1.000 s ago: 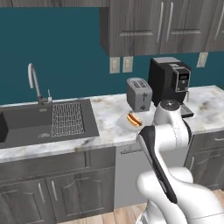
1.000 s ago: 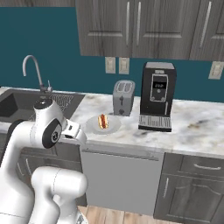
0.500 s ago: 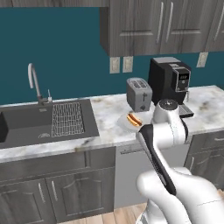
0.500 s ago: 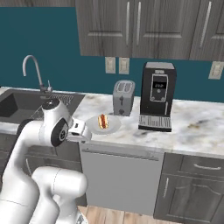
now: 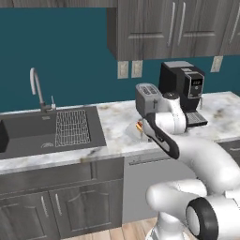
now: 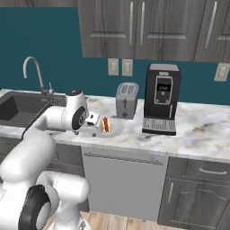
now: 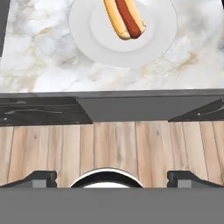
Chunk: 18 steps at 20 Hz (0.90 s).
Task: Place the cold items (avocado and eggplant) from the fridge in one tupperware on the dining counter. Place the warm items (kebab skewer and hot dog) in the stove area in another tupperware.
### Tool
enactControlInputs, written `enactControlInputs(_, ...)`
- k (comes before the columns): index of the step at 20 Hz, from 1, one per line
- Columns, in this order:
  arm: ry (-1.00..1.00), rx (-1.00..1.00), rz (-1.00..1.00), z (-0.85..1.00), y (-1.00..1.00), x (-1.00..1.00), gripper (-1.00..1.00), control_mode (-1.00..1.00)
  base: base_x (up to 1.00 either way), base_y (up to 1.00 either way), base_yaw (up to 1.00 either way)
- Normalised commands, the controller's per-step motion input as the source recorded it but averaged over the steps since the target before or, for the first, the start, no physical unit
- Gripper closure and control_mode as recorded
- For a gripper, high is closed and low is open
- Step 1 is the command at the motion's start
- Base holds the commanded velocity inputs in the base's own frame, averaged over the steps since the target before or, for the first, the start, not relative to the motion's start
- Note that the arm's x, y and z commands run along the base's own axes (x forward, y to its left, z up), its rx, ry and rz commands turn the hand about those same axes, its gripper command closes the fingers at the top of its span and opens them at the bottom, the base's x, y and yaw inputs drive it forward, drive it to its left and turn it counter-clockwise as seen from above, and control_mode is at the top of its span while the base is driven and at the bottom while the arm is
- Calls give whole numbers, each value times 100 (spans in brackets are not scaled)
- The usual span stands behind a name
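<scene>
A hot dog (image 7: pixel 124 17), its red sausage in a tan bun, lies on a round white plate (image 7: pixel 100 41) near the front edge of a marble-veined counter (image 7: pixel 39 52) in a simulated kitchen. The gripper (image 7: pixel 111 177) hangs out past the counter edge, over wood-plank flooring (image 7: pixel 109 144), its two dark fingertips (image 7: pixel 37 178) spread wide and empty. Behind the plate stand a steel two-slot toaster (image 6: pixel 126 99) and a boxy black coffee machine (image 6: pixel 161 99) whose display cannot be read. A dark sink (image 5: pixel 44 131) with a curved faucet (image 5: pixel 36 86) sits to the left. Grey wood-grain cabinets (image 6: pixel 148 27) hang against a teal wall (image 5: pixel 61 56), with a dishwasher (image 6: pixel 121 186) below the counter.
</scene>
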Motion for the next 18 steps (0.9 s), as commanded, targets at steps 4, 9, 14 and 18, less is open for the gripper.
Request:
enactControlInputs(4,20,0,0,35,-26,90,-100,-100,0,0,0)
enactControlInputs(9,0,-2,0,-19,-28,65,-100,-100,0,0,0)
enactControlInputs(14,0,0,0,-37,-17,32,-100,-100,0,0,0)
enactControlInputs(18,0,0,0,-18,-1,41,-100,-100,0,0,0)
